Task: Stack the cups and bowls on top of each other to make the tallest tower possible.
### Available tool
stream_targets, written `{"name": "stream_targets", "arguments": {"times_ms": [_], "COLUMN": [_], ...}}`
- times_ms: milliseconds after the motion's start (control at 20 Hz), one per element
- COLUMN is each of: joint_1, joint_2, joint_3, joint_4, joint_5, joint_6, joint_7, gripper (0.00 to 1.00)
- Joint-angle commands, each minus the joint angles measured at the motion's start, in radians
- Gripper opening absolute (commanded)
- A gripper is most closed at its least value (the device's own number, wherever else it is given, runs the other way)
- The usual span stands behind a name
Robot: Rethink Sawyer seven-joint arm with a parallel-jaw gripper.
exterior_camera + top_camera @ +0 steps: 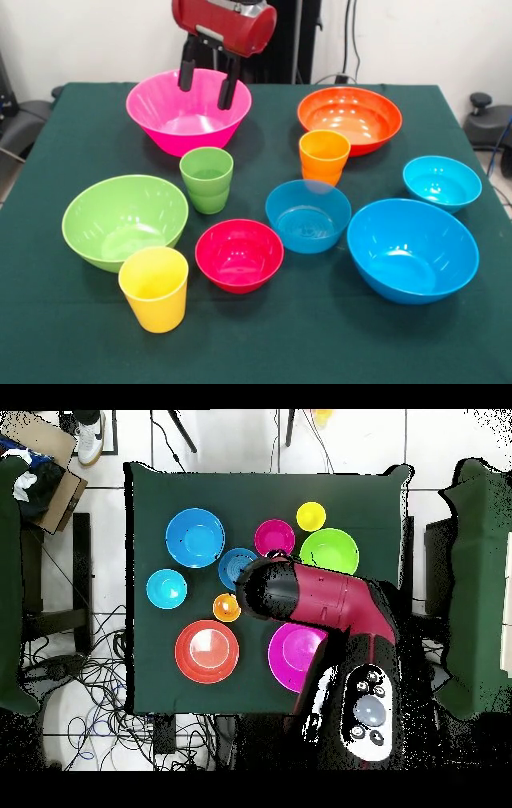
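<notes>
**Op:** Green cloth table [264, 336], white wall behind, cables on the floor. Nothing stacked yet. I've got the gripper [206, 86] hanging over the green cup, fingers spread, holding nothing. Tips sit well above rim height.

**Eng:** Where's everything else?

**Op:** Orange bowl [364, 120] beside the pink one, well apart. Orange cup [324, 156] just in front of it. Green cup [206, 180] just in front of the pink bowl. Nearer the camera: green bowl [120, 216], yellow cup [154, 288], red bowl [238, 254], mid blue bowl [308, 216], big blue bowl [412, 250], small cyan bowl [442, 182]. All upright, mouths up.

**Eng:** Handling?

**Op:** I'd guess light, stiff, glossy plastic, so slippery. Bowls too wide to span; I'd pinch the rim wall, one finger inside, one out. Cups look narrow enough to grip across the body, but the taper may let them slide.

**Eng:** Risk?

**Op:** Rim pinch tilts a bowl when lifted.
</notes>
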Motion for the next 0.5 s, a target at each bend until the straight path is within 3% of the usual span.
{"name": "stream_targets", "arguments": {"times_ms": [50, 500], "joint_1": [-0.012, -0.009], "joint_2": [0.038, 0.045], "joint_3": [0.104, 0.098], "joint_4": [0.101, 0.096], "joint_5": [-0.087, -0.089], "joint_6": [-0.063, -0.072], "joint_7": [-0.044, -0.040], "gripper": [1.00, 1.00]}}
